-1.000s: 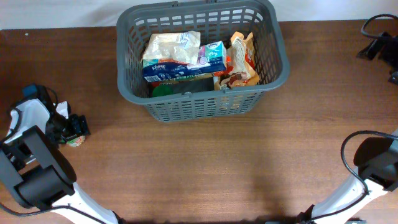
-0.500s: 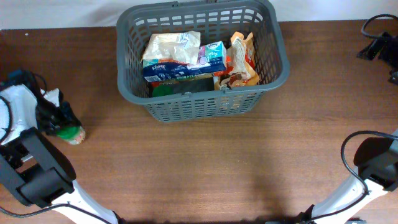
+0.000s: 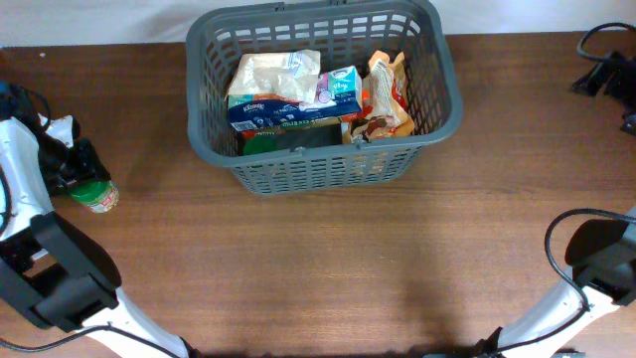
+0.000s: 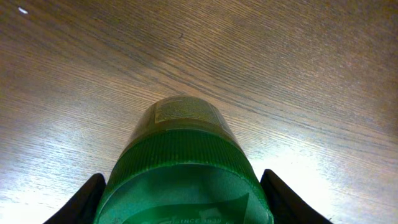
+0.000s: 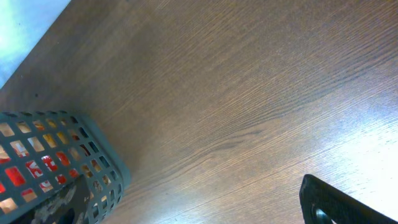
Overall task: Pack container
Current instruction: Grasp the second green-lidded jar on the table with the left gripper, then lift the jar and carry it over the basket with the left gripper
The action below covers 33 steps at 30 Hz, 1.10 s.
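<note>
At left edge of table [image 3: 298,259] | left jaws pinch jar [image 4: 183,162] | container [image 3: 318,174] well apart | right jaws: open, empty

Robot lab, wooden table [image 3: 328,259], cabled arms [image 3: 586,268]

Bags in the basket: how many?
2. A beige bag toward the far left of the basket; an orange snack bag against its right wall. More may be hidden underneath.

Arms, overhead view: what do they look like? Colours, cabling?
Left arm and right arm: white links, black joint housings, each with a black cable looping off it. End effector fingers are plain black; no markings visible.
</note>
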Tool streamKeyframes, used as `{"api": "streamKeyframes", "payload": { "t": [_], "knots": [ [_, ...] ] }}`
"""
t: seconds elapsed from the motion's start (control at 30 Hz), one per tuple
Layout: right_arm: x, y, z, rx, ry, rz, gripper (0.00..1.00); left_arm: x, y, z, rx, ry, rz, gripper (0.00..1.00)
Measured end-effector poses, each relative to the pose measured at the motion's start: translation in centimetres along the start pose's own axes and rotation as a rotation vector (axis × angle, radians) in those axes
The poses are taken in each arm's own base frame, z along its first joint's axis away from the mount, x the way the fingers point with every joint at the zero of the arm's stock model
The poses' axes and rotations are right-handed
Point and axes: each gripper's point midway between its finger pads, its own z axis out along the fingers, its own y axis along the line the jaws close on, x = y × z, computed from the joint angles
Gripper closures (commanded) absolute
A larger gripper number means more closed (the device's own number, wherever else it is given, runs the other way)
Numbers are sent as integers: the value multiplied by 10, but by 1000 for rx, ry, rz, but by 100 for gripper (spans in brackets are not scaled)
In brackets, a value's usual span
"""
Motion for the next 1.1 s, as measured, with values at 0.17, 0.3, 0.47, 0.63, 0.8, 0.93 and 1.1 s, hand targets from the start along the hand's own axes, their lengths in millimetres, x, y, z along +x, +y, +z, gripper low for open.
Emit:
{"api": "streamKeyframes", "payload": {
  "t": [0.17, 0.3, 0.47, 0.63, 0.8, 0.93, 1.1],
  "knots": [
    [0, 0, 0, 0, 0, 0, 1, 2, 0, 0, 2, 7, 4, 98],
    [0, 0, 0, 0, 0, 0, 1, 7, -5, -2, 7, 31, 22, 98],
    [0, 0, 0, 0, 0, 0, 1, -3, -22, -28, 4, 0, 82, 98],
    [0, 0, 0, 0, 0, 0, 1, -25, -48, -82, -10, -126, 163, 98],
    [0, 0, 0, 0, 0, -1, 1, -48, -98, -180, -29, -417, 324, 98],
    [0, 0, 0, 0, 0, 0, 1, -48, -135, -232, -38, -587, 456, 98],
    [0, 0, 0, 0, 0, 0, 1, -19, -219, -295, -4, -813, 743, 98]
  ]
}}
